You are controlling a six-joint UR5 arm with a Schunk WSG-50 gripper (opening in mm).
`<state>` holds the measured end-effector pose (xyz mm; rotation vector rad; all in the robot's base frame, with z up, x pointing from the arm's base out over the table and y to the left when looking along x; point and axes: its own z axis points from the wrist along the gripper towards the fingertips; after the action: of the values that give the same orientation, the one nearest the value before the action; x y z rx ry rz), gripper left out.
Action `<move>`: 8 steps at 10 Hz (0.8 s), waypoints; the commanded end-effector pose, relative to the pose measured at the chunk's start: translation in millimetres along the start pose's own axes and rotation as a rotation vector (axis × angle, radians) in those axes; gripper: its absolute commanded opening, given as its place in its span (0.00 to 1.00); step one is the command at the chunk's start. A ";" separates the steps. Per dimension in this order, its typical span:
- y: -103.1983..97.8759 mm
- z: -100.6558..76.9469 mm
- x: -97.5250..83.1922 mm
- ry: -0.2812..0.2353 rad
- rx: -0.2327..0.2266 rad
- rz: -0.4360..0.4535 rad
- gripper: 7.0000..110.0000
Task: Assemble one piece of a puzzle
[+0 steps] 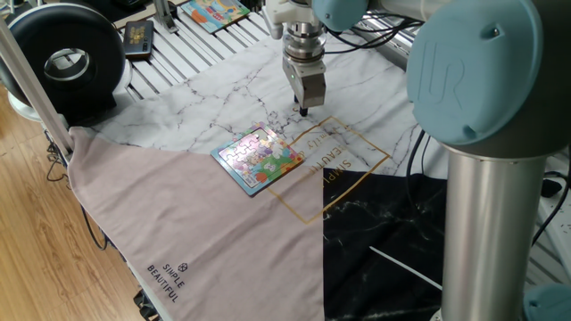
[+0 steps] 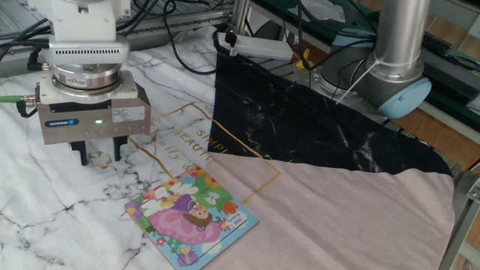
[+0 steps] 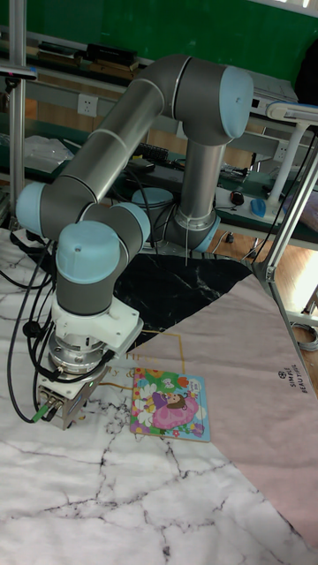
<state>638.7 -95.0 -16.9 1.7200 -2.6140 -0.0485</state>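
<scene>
The puzzle, a small blue-rimmed board with a pink and green cartoon picture, lies flat on the marble-print cloth. My gripper stands down at the cloth a short way from the board, on its far side in one fixed view, to its upper left in the other. Its fingers are spread open. The piece, tiny and pale, lies on the cloth between the fingertips, free of them. In the tall fixed view the gripper body hides the fingertips and the piece.
A pink cloth and a black marble cloth overlap the marble one beside the board. A round black device, a dark handset and another colourful board sit at the back. The arm's column stands at the right.
</scene>
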 end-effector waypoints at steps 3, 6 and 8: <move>-5.0 -4.3 0.8 -0.002 0.025 0.016 0.36; -7.4 2.5 -0.8 -0.018 0.026 0.019 0.15; -8.0 0.3 -0.8 -0.016 0.027 0.019 0.15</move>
<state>643.7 -97.8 -18.8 1.7159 -2.6366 -0.0205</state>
